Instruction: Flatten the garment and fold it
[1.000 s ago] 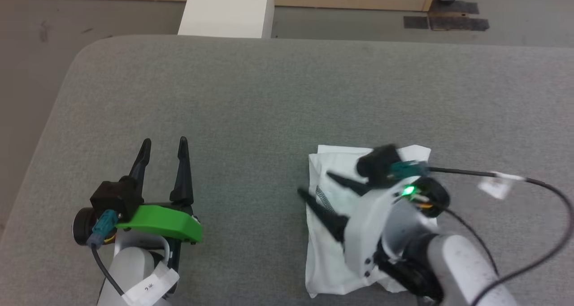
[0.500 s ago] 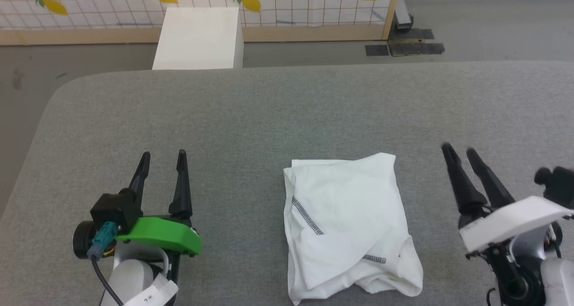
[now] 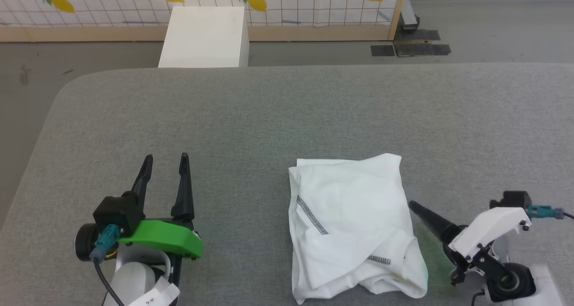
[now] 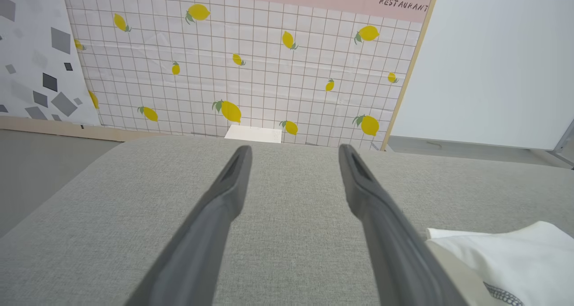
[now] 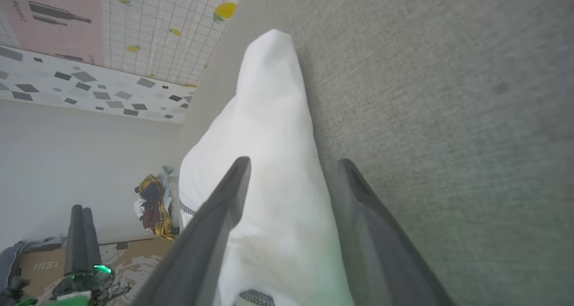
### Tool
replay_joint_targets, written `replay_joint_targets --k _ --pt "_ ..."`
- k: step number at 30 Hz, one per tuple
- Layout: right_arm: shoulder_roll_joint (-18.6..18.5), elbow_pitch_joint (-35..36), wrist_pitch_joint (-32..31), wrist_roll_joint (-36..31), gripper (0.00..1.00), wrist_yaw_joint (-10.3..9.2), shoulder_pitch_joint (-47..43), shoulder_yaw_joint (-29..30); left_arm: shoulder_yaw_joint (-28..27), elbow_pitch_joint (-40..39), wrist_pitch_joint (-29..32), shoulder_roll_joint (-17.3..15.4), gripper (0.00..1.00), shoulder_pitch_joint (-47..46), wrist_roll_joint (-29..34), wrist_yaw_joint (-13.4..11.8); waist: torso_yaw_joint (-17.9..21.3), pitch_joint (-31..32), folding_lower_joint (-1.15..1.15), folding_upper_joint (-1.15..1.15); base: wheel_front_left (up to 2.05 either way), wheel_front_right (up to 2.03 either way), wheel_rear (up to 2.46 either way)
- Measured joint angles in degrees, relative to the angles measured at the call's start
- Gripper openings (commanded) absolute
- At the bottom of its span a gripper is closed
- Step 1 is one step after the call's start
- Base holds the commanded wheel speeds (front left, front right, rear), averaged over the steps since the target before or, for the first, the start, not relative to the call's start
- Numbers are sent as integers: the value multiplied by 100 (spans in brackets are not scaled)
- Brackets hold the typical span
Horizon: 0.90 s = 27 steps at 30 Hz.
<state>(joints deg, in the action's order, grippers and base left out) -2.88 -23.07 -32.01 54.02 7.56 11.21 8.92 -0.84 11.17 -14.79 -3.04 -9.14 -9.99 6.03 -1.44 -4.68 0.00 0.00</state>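
Shirt on grey table: folded into a rough rectangle, the white cloth lies low in the head view, right of centre, between my two grippers. Its top edge runs fairly straight. The bottom edge is rumpled, with loose layers bulging at the lower right corner. Two short strips of dark-grey stitching show on top, one slanting down the left side and one near the lower right.

My left gripper sits at the lower left under a green cover, well apart from the shirt. Its fingers are spread wide over bare table and point toward the far edge. In the left wrist view a corner of the shirt shows at the lower right, just beside one finger.

My right gripper lies low at the lower right of the head view under a white cover, with its fingers aimed up and left at the shirt's right edge. They too stand wide apart. In the right wrist view one finger lies over the white cloth and the other over the grey table, with the shirt's edge running between them. Whether either tip touches the cloth I cannot tell.

Beyond the table's far edge a white box stands on the floor before a lemon-print screen. The right wrist view also catches a heap of coloured clothes beside a cardboard box.
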Motion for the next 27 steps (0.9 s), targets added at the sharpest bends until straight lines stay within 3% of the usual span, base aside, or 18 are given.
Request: replay_joint_targets --k 6,10,11,13,14,22,27 --pt "-1 -823 -1018 43 100 0 486 -3 23 1 1 1 100 0 -1 0 -100 -84 0 0 0 0 0" --pt "-22 -1007 -1585 -103 100 0 737 -147 26 1 1 1 100 -7 -3 0 -149 -162 0 0 0 0 0" --pt "-29 -1006 -1716 -103 60 0 778 -200 29 1 0 1 100 -10 -7 0 -160 -181 0 0 0 0 0" --pt "-34 -936 -1852 -193 6 0 808 -282 32 4 1 1 100 -20 -10 0 -182 -212 0 0 0 0 0" --pt "-32 -880 -1887 -266 0 0 808 -307 29 5 1 1 100 -32 -10 0 -192 -226 0 0 0 0 0" --pt "-14 90 -2458 -877 0 0 742 -556 -73 -25 0 0 100 -45 -9 -4 -73 -245 0 0 0 0 0" --pt "-230 992 -2686 -1962 0 0 770 -1081 -118 -169 0 -14 100 -46 26 -4 235 -281 0 0 0 0 0"
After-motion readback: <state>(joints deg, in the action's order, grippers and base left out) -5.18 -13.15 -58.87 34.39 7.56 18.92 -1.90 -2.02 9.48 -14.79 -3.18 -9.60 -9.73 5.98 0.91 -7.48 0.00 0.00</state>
